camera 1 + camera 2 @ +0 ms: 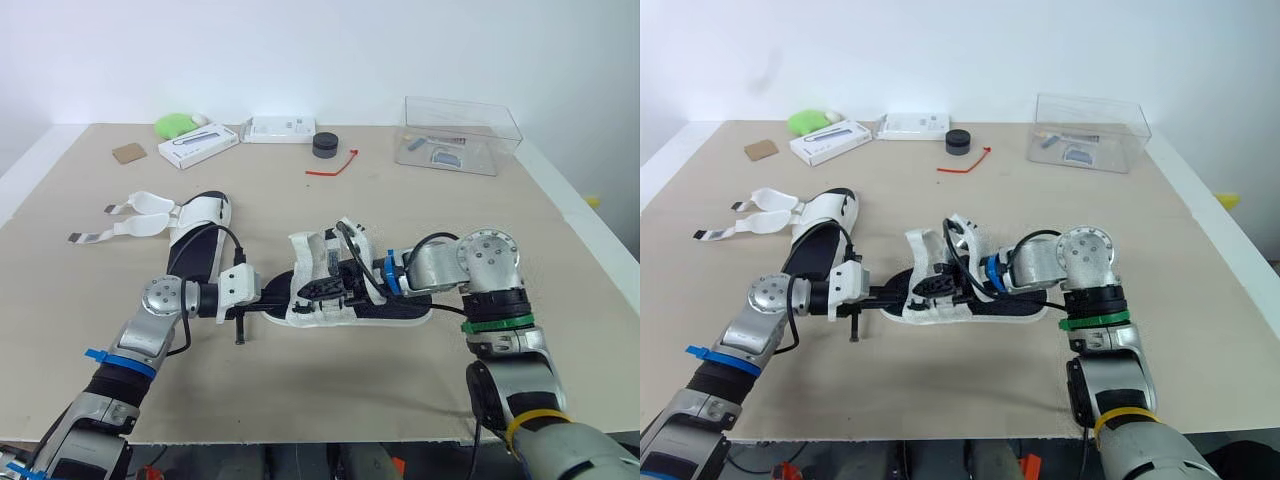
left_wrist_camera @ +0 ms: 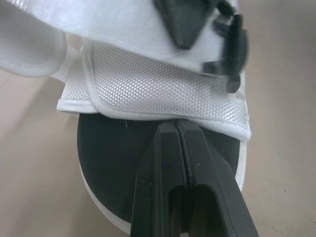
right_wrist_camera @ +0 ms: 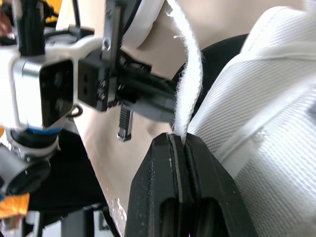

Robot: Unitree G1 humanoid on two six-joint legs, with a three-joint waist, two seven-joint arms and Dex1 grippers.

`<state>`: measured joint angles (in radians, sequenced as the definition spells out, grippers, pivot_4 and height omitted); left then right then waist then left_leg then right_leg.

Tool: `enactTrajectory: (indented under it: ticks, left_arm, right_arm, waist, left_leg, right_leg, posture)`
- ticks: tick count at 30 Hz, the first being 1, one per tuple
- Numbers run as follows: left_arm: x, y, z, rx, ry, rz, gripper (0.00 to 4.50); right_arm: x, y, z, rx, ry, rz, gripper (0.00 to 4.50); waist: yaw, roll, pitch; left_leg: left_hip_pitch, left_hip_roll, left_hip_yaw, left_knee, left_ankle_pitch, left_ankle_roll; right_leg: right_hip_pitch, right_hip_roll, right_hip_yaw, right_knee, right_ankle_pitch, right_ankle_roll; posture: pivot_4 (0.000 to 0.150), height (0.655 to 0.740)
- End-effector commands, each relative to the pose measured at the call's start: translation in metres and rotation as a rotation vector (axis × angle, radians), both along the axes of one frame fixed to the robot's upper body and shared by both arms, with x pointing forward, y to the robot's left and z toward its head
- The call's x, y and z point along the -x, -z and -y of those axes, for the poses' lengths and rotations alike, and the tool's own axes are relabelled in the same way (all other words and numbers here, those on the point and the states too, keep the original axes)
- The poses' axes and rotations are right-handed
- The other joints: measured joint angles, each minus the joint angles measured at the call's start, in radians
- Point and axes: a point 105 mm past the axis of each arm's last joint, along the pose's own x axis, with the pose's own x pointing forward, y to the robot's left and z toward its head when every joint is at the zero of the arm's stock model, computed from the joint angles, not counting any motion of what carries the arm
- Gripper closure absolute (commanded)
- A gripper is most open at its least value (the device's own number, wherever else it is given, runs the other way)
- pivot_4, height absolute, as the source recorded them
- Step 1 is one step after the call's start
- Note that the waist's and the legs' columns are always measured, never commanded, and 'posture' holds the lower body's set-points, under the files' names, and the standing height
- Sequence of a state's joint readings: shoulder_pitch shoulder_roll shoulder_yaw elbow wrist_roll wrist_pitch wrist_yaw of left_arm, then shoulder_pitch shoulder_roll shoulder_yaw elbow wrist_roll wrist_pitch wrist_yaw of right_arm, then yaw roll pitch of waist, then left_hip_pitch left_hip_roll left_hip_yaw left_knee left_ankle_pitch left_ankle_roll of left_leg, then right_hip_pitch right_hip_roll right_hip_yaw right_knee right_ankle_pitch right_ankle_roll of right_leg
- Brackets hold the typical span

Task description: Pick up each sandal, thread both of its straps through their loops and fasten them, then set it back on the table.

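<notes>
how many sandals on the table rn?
2. One sandal lies mid-table between the left gripper and right gripper, which pinches its strap. The other sandal lies farther back on the robot's left, straps undone. None looks hidden.

This is looking like a robotics lab or test room: a bare white wall (image 1: 320,50) is closing off the far side, and a plain beige work table with white edging (image 1: 400,400) is taking up the foreground. Bench clutter is sitting along its far edge. A clear plastic box (image 1: 460,135) is lying far right, with flat white cartons (image 1: 198,146), a black round puck (image 1: 326,145) and a red cable tie (image 1: 333,166) at centre, and a brown cardboard square (image 1: 128,153) far left.
</notes>
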<state>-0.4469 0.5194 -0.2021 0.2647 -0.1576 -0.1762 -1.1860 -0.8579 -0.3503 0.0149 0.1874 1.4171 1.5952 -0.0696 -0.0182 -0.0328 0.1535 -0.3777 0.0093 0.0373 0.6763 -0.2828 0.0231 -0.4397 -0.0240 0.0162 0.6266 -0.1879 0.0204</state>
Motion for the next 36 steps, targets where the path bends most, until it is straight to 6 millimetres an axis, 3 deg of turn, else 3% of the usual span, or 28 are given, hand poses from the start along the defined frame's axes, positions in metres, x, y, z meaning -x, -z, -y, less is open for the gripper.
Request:
enactTrajectory:
  ticks: [1,12,15,22,25,29,32,36]
  left_arm:
    - [0.006,0.029,0.001,-0.078,0.000,-0.086,4.50]
    - [0.005,0.029,0.004,-0.070,0.003,-0.087,4.50]
    - [0.004,0.029,0.005,-0.070,0.004,-0.087,4.50]
    - [0.003,0.028,0.003,-0.075,0.002,-0.085,4.50]
    - [0.002,0.028,0.002,-0.078,0.002,-0.082,4.50]
    - [0.001,0.027,0.002,-0.077,0.001,-0.080,4.50]
    - [0.000,0.027,0.002,-0.074,-0.002,-0.078,4.50]
    - [0.001,0.027,0.001,-0.075,-0.004,-0.078,4.50]
  right_arm:
    - [0.011,0.001,0.001,0.043,-0.066,0.038,4.37]
    - [0.019,0.001,-0.004,0.115,-0.106,0.195,4.37]
    - [0.021,-0.003,-0.004,0.101,-0.117,0.211,3.56]
    - [0.007,-0.035,-0.002,0.045,-0.086,0.292,0.43]
    - [-0.013,-0.050,-0.002,0.028,-0.019,0.327,0.43]
    - [-0.027,-0.049,-0.004,0.024,0.022,0.303,0.43]
    - [-0.034,-0.045,-0.004,0.021,0.055,0.274,1.30]
    - [-0.031,-0.043,-0.005,0.013,0.043,0.255,3.00]
  waist:
    - [0.000,0.000,0.000]
    - [0.000,0.000,0.000]
    - [0.001,0.000,0.000]
    - [0.001,0.000,0.000]
    - [0.000,0.001,0.000]
    - [0.000,0.001,0.000]
    - [0.000,0.001,0.000]
    - [0.000,0.001,0.000]
  left_leg:
    - [0.000,0.000,0.000,0.000,0.000,0.000]
    - [-0.003,0.000,-0.001,0.000,-0.003,0.005]
    - [-0.004,0.000,-0.001,0.000,-0.003,0.005]
    - [-0.004,-0.001,-0.001,0.001,-0.003,0.005]
    - [-0.004,-0.001,-0.001,0.001,-0.003,0.005]
    - [-0.004,-0.001,-0.001,0.001,-0.003,0.006]
    - [-0.005,-0.001,-0.001,0.002,-0.003,0.006]
    - [-0.006,-0.001,-0.001,0.002,-0.003,0.006]
  right_leg:
    - [0.000,0.000,0.000,0.000,0.000,0.000]
    - [0.000,-0.003,-0.002,-0.006,0.003,-0.004]
    - [0.000,-0.003,-0.002,-0.006,0.003,-0.004]
    - [0.000,-0.003,-0.003,-0.006,0.003,-0.003]
    - [0.000,-0.003,-0.003,-0.006,0.004,-0.002]
    - [0.000,-0.001,-0.003,-0.006,0.005,-0.003]
    - [-0.001,-0.002,-0.002,-0.006,0.005,-0.004]
    - [-0.001,-0.003,-0.003,-0.006,0.006,-0.004]
  posture:
    - [0.150,0.7400]
    - [0.150,0.7400]
    - [0.150,0.7400]
    - [0.150,0.7400]
    - [0.150,0.7400]
    - [0.150,0.7400]
    - [0.150,0.7400]
    - [0.150,0.7400]
